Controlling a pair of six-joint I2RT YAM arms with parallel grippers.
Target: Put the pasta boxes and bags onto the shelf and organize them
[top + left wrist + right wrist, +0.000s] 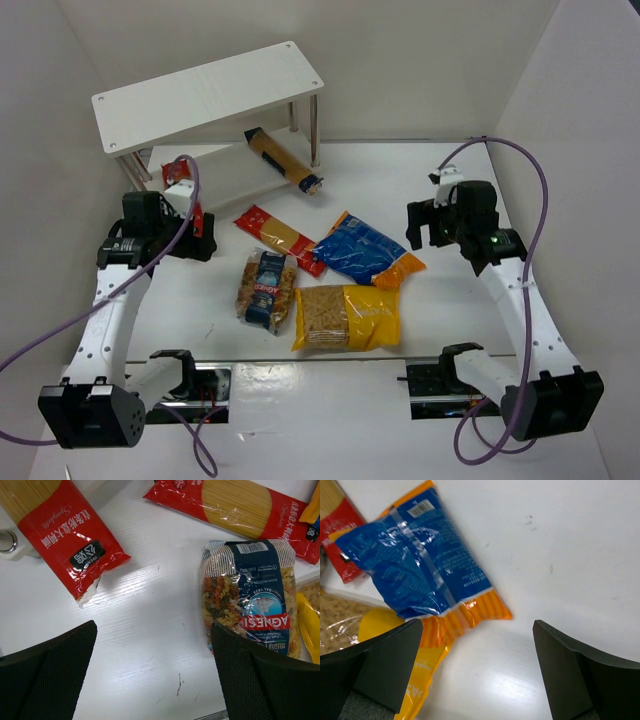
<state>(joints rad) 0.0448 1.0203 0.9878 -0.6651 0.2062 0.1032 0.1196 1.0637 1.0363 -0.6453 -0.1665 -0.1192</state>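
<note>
The left tool point(154, 630), jaws wide and empty, hovers over the tabletop point(150, 580) with the clear blue-labelled bag point(250, 595) just to its right and a red spaghetti packet point(65, 535) ahead on its left. The right tool point(477, 625), equally wide and empty, has the blue-orange bag point(420, 565) ahead-left, overlapping the yellow bag point(425, 677). The shelf point(210, 95) stands beyond the left tool.

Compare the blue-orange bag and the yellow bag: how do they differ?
Colour: the blue bag is blue with orange striped ends; the yellow bag is yellow.
Wrap: the blue bag looks opaque; the yellow bag has a clear half showing small pasta.
Pose: the blue bag lies diagonally; the yellow bag lies about parallel to the near table edge.
Shared: both lie flat on the table, not on the shelf.
</note>
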